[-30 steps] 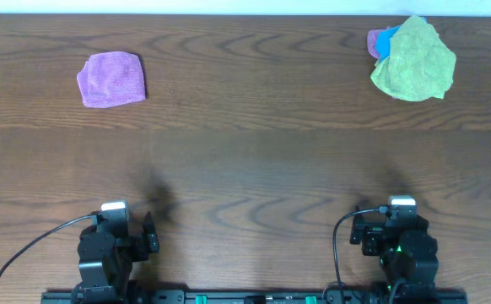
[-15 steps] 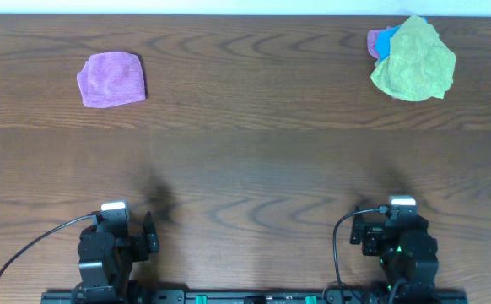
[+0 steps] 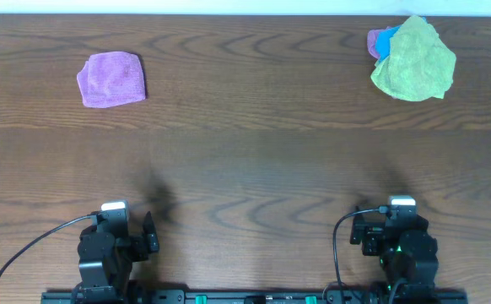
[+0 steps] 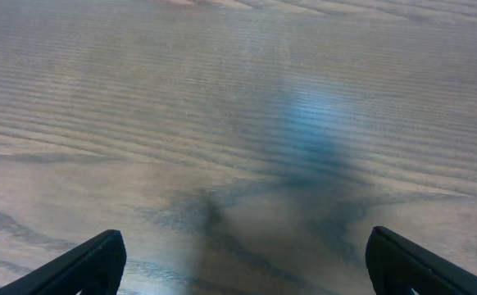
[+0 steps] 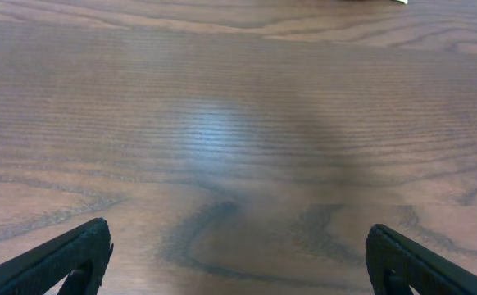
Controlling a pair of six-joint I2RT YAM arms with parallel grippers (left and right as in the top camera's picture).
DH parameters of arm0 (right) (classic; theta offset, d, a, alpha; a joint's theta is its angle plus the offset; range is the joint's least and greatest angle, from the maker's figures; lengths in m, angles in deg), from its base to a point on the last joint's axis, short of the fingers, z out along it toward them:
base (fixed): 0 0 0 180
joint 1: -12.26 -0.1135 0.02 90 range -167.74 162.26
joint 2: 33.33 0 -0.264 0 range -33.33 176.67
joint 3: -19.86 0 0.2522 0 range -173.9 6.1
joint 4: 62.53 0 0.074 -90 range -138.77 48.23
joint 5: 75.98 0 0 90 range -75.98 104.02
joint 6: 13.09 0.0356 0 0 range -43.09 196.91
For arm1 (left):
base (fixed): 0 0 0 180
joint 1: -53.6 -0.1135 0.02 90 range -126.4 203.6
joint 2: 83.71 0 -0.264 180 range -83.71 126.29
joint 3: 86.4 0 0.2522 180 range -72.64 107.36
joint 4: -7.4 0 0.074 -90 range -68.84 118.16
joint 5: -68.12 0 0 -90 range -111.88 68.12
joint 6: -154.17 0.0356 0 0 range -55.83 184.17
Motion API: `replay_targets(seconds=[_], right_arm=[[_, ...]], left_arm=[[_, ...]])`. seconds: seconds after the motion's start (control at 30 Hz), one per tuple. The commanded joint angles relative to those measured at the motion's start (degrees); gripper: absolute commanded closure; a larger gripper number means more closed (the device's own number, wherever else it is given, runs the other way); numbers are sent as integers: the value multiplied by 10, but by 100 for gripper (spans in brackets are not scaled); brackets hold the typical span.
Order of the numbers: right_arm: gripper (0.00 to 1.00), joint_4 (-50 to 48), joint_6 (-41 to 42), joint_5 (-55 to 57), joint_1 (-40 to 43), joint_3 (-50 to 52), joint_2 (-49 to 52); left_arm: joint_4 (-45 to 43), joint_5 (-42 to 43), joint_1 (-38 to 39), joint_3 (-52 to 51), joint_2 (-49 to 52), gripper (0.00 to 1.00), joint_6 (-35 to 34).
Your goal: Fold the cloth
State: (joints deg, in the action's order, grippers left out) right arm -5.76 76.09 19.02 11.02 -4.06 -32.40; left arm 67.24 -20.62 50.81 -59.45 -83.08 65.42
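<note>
The purple cloth (image 3: 111, 79) lies flat as a small, roughly square shape at the far left of the table. No tag shows on it. My left gripper (image 3: 119, 226) sits at the near edge, far from the cloth. In the left wrist view it is open (image 4: 243, 250) over bare wood. My right gripper (image 3: 395, 226) also sits at the near edge. In the right wrist view it is open (image 5: 238, 242) and empty over bare wood. Neither wrist view shows the cloth.
At the far right lies a crumpled yellow-green cloth (image 3: 414, 61) on top of a blue cloth (image 3: 386, 39), with a bit of purple fabric (image 3: 373, 43) peeking out at its left. The table (image 3: 254, 160) is dark wood.
</note>
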Motion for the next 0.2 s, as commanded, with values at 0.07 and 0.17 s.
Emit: replay_targets(seconds=[0.07, 0.17], right_arm=[[1, 0, 3, 8, 5, 8, -6], [1, 0, 3, 8, 5, 8, -6]], left_arm=[[20, -6, 2, -24, -4, 5, -5], [20, -6, 2, -24, -4, 5, -5]])
